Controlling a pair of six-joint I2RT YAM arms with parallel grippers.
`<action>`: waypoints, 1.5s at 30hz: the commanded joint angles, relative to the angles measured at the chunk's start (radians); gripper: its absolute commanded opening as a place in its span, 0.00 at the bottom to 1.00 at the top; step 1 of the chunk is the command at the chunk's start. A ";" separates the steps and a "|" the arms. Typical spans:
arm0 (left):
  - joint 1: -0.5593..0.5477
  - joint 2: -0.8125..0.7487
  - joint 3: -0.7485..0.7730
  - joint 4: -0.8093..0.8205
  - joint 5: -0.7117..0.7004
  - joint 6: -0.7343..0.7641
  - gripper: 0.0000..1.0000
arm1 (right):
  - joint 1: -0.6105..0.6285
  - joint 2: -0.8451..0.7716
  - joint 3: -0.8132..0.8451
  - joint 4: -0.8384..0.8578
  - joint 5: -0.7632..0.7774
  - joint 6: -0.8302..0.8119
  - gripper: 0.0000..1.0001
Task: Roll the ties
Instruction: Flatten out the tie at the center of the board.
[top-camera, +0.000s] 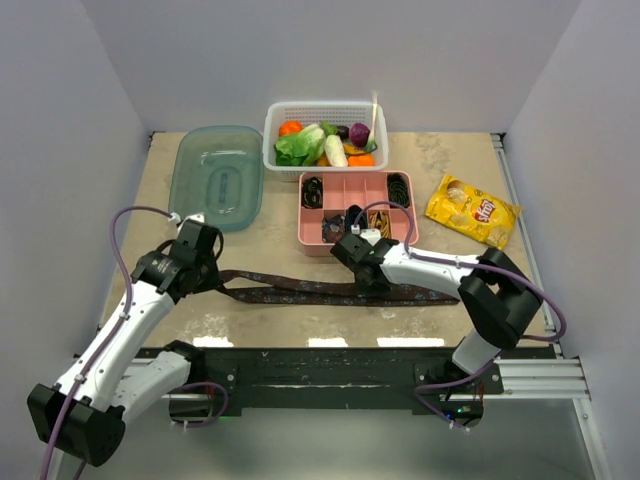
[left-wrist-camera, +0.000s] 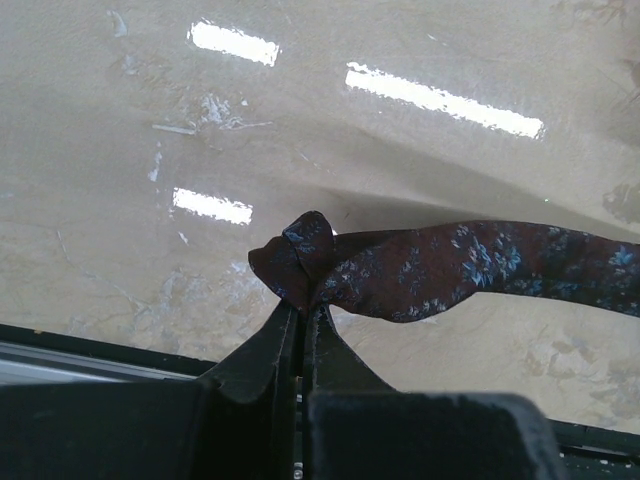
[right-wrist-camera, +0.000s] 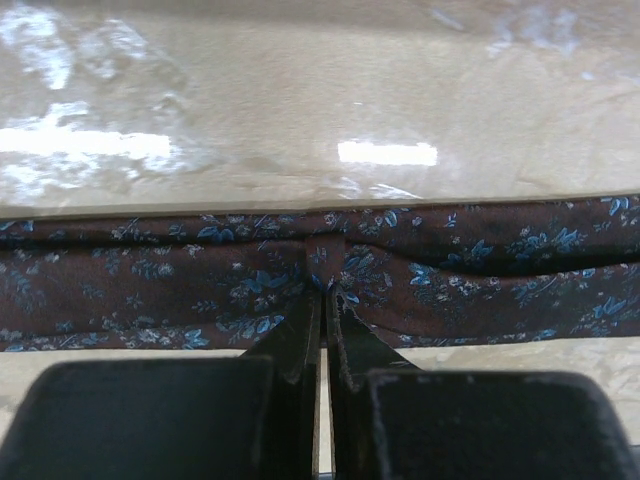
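A dark brown-maroon tie (top-camera: 320, 291) with a small blue flower pattern lies stretched left to right across the front of the table. My left gripper (top-camera: 215, 272) is shut on its narrow left end, which folds over at the fingertips in the left wrist view (left-wrist-camera: 305, 300); the tie (left-wrist-camera: 450, 270) runs off to the right there. My right gripper (top-camera: 368, 275) is shut on the tie's middle, pinching a fold of fabric in the right wrist view (right-wrist-camera: 322, 288). The tie (right-wrist-camera: 150, 290) spans that whole view. Rolled black and gold ties sit in the pink tray (top-camera: 345, 185).
A white basket (top-camera: 325, 112) of toy vegetables stands at the back. A clear teal lid (top-camera: 215, 175) lies back left. A yellow crisp bag (top-camera: 472, 210) lies at the right. Purple cables loop off both arms.
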 joint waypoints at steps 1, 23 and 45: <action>0.006 0.027 -0.009 0.039 -0.037 -0.019 0.00 | -0.041 -0.043 -0.039 -0.059 0.039 -0.011 0.00; 0.006 0.148 0.029 0.055 -0.036 0.021 0.00 | -0.184 -0.108 -0.091 0.011 -0.113 -0.111 0.00; 0.009 0.303 0.026 0.030 -0.107 -0.072 0.00 | -0.276 -0.148 -0.110 -0.039 -0.090 -0.154 0.00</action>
